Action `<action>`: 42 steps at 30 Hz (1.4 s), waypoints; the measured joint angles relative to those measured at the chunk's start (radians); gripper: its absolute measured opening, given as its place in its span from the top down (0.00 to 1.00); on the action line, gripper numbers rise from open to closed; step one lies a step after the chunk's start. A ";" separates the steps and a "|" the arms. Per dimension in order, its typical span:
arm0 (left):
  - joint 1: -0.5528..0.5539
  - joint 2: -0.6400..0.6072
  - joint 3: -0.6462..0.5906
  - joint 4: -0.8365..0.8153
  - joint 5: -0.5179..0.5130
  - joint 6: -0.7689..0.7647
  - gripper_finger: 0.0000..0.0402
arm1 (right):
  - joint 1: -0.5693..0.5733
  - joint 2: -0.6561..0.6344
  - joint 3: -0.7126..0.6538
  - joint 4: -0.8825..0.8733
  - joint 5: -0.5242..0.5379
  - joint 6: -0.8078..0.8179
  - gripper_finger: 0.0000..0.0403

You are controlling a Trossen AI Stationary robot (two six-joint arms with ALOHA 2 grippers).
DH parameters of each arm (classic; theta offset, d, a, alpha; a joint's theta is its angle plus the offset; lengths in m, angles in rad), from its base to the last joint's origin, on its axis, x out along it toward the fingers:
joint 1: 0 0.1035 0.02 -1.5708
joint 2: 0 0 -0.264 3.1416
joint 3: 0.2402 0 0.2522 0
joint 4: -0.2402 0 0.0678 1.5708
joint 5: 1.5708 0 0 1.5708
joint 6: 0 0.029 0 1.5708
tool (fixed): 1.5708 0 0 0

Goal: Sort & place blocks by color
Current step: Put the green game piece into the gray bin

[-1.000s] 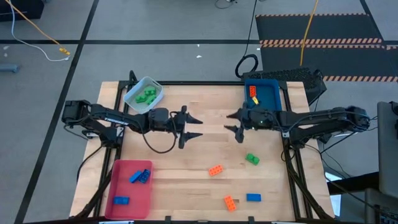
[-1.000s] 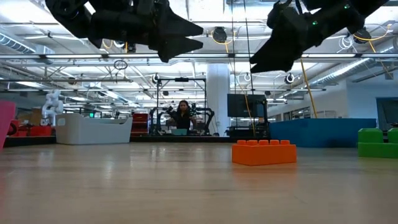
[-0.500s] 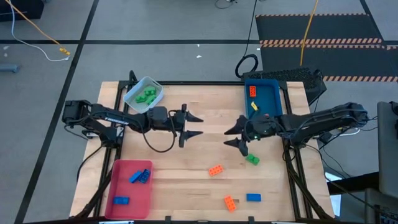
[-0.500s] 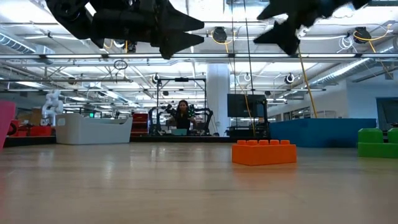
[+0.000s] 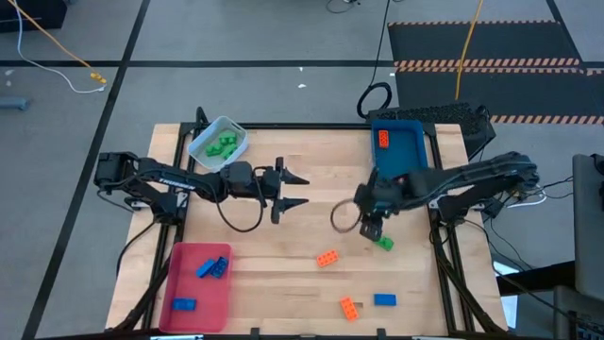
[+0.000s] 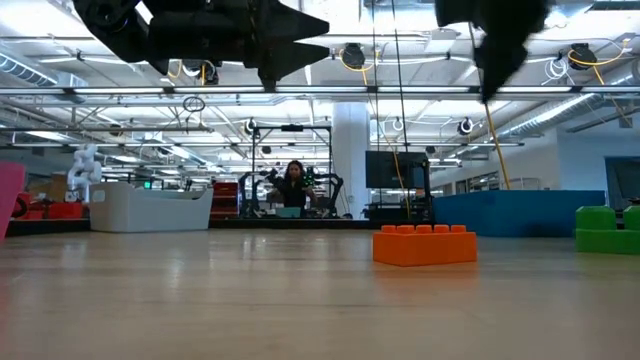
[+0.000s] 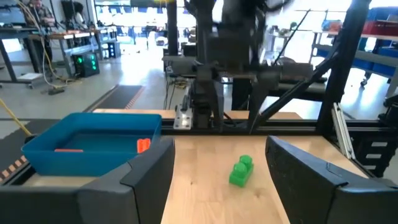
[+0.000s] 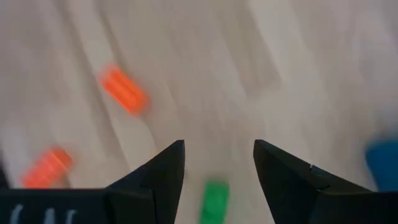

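On the wooden table lie a green block (image 5: 383,243), two orange blocks (image 5: 327,258) (image 5: 348,307) and a blue block (image 5: 384,299). My right gripper (image 5: 363,225) hangs open, pointing steeply down, just above and left of the green block (image 8: 215,200), touching nothing. My left gripper (image 5: 304,191) stands open and level over the table's middle, holding nothing. In the left wrist view it (image 7: 221,146) faces the green block (image 7: 241,171). The low view shows one orange block (image 6: 424,245) resting flat on the table.
A pale tray (image 5: 236,151) at the far left holds green blocks. The blue tray (image 5: 415,151) at the far right holds an orange block (image 5: 384,139). The red tray (image 5: 189,279) at the near left holds three blue blocks. A person sits far behind the table (image 6: 294,185).
My right gripper has moved toward the table's near edge and tipped from slanting down to pointing steeply down, ending over the green block. The blocks have stayed where they were.
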 joint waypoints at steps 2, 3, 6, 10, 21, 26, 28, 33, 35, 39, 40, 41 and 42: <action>0.000 0.000 0.000 -0.005 0.000 -0.003 0.38 | 0.024 0.050 0.009 -0.081 -0.023 0.043 0.52; 0.000 0.000 0.000 -0.005 0.000 -0.001 0.38 | 0.036 0.070 0.011 -0.101 -0.032 0.060 0.51; 0.000 0.000 0.000 -0.006 0.000 0.003 0.38 | 0.064 0.121 0.011 -0.116 -0.077 0.122 0.47; 0.005 0.000 0.000 -0.035 -0.001 0.030 0.38 | 0.102 0.158 0.011 -0.135 -0.122 0.211 0.39; 0.017 -0.009 0.000 -0.030 -0.002 0.046 0.38 | 0.177 0.193 -0.065 -0.266 -0.064 0.350 0.22; 0.017 -0.015 0.000 -0.031 -0.002 0.032 0.38 | 0.202 0.193 -0.139 -0.203 -0.052 0.359 0.22; 0.017 -0.019 0.001 -0.025 -0.002 0.027 0.38 | 0.209 0.192 -0.164 -0.150 -0.052 0.370 0.22; 0.013 -0.019 0.001 -0.031 -0.002 0.009 0.38 | 0.225 0.192 -0.219 -0.073 -0.055 0.396 0.22; 0.013 -0.019 0.001 -0.033 -0.002 -0.001 0.38 | 0.229 0.192 -0.239 -0.055 -0.061 0.409 0.22; 0.008 -0.019 0.000 -0.043 -0.002 -0.005 0.38 | 0.230 0.192 -0.277 -0.045 -0.073 0.411 0.22; 0.006 -0.019 0.000 -0.044 -0.002 -0.004 0.38 | 0.230 0.192 -0.282 -0.036 -0.071 0.411 0.22; 0.004 -0.019 0.000 -0.047 -0.002 -0.003 0.38 | 0.230 0.192 -0.287 -0.026 -0.070 0.411 0.22; 0.001 -0.019 0.000 -0.047 -0.002 -0.003 0.38 | 0.230 0.192 -0.291 -0.017 -0.066 0.411 0.22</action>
